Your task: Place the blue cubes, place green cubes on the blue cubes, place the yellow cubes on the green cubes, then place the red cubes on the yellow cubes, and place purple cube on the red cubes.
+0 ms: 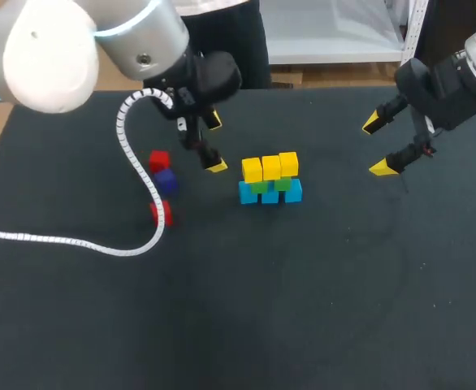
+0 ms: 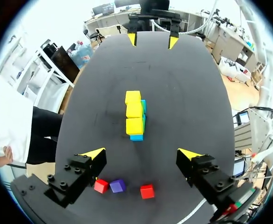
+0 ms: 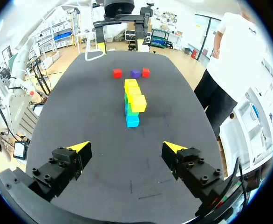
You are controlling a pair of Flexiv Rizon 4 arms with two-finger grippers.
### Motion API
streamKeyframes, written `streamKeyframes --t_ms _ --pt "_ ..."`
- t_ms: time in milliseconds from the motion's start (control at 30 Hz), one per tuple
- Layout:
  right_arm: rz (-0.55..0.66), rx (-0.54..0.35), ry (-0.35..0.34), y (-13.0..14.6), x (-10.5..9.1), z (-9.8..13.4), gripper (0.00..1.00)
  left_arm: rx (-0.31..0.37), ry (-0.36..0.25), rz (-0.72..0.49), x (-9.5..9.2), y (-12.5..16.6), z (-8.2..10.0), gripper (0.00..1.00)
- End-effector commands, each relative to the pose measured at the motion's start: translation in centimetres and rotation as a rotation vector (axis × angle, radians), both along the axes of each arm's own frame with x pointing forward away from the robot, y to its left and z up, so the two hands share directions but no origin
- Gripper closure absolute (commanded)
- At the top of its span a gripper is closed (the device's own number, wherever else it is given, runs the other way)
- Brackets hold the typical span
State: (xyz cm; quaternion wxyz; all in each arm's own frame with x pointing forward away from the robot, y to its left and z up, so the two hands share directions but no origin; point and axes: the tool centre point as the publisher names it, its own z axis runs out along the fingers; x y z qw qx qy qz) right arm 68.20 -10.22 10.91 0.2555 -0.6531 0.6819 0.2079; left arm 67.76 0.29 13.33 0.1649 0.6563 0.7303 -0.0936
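Left hand (image 1: 214,143) hangs spread and empty; right hand (image 1: 376,146) likewise, well apart. Best to pinch the near red cube (image 1: 159,160) squarely off the counter (image 1: 303,309), then centre it gently on the yellow cubes (image 1: 270,167), sparing the purple cube (image 1: 165,180).

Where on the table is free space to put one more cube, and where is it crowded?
Free: the patch between the cube stack and the right gripper, and the wide near part of the table in front of the stack. Crowded: the left side, where two red cubes, the purple cube, the white cable and the left gripper sit close together.
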Motion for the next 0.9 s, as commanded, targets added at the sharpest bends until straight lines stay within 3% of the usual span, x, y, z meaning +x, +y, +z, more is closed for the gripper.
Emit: streamKeyframes --t_ms 33,500,900 --pt "-0.001 0.002 -0.002 0.0 -0.1 0.0 0.00 -0.026 -0.007 0.003 -0.9 1.1 0.1 0.00" --pt "-0.001 0.002 -0.002 0.0 -0.1 0.0 0.00 -0.012 -0.004 0.067 -3.7 3.8 1.0 0.00" --pt "-0.001 0.002 -0.002 0.0 -0.1 0.0 0.00 -0.014 0.003 0.068 -4.1 4.4 1.1 0.00"
